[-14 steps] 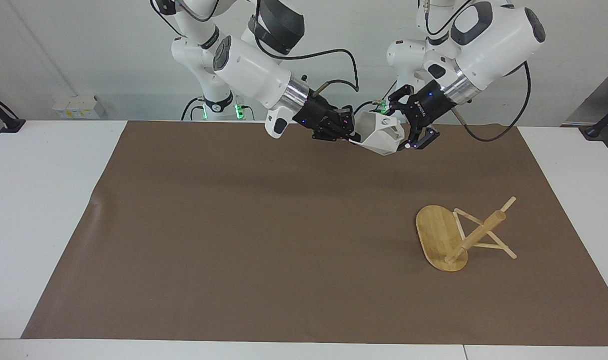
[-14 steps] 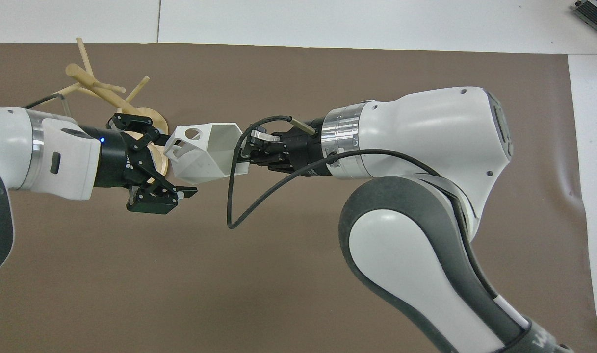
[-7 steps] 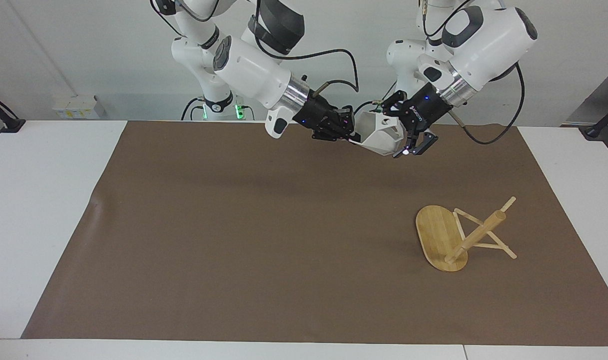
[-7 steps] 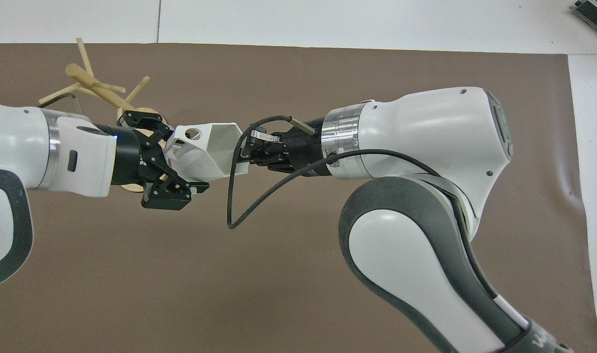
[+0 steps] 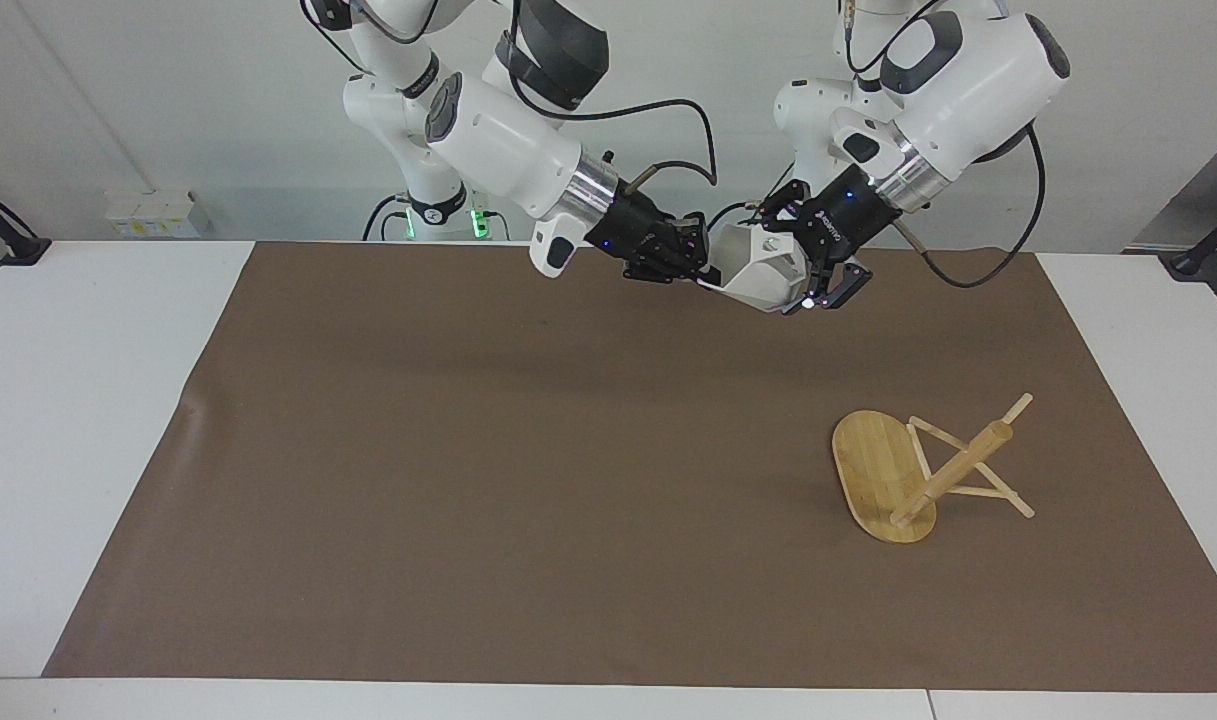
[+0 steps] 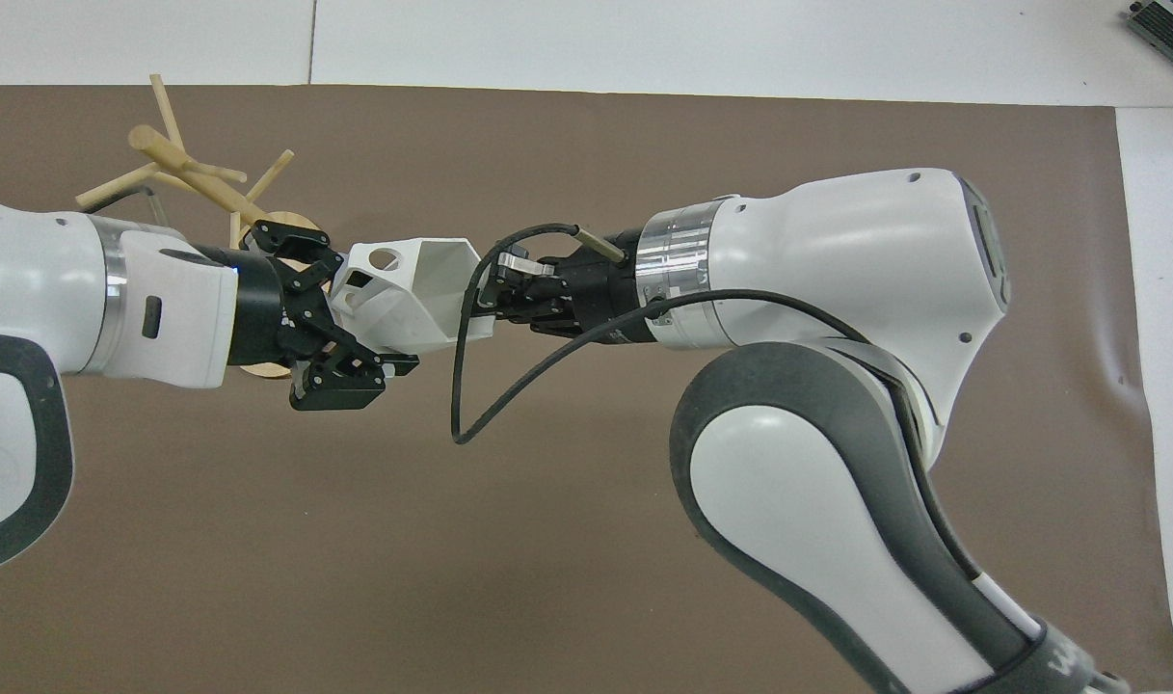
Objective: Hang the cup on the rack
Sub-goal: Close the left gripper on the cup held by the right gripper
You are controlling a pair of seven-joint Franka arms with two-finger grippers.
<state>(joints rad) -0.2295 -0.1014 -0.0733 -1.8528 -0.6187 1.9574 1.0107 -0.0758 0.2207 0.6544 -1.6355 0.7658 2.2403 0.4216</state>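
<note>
Right pincer (image 5: pixel 706 272): clamped on the rim of the cup (image 5: pixel 763 275), holding it tipped on its side in the air over the brown mat (image 5: pixel 528 480).
Left pincer (image 5: pixel 803 275): fingers spread wide around the cup's handle end, not clamped on it.
Cup: white, faceted, held between the two pincers.
Rack (image 5: pixel 918 470): toppled on its side on the mat, toward the left arm's end of the bench (image 5: pixel 78 400).

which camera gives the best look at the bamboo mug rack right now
The facing view. There the rack shows whole and unobstructed on the brown mat, tipped over with its oval base on edge and its post and pegs slanting. In the overhead view the left claw covers most of the base, leaving the post and pegs visible.
</note>
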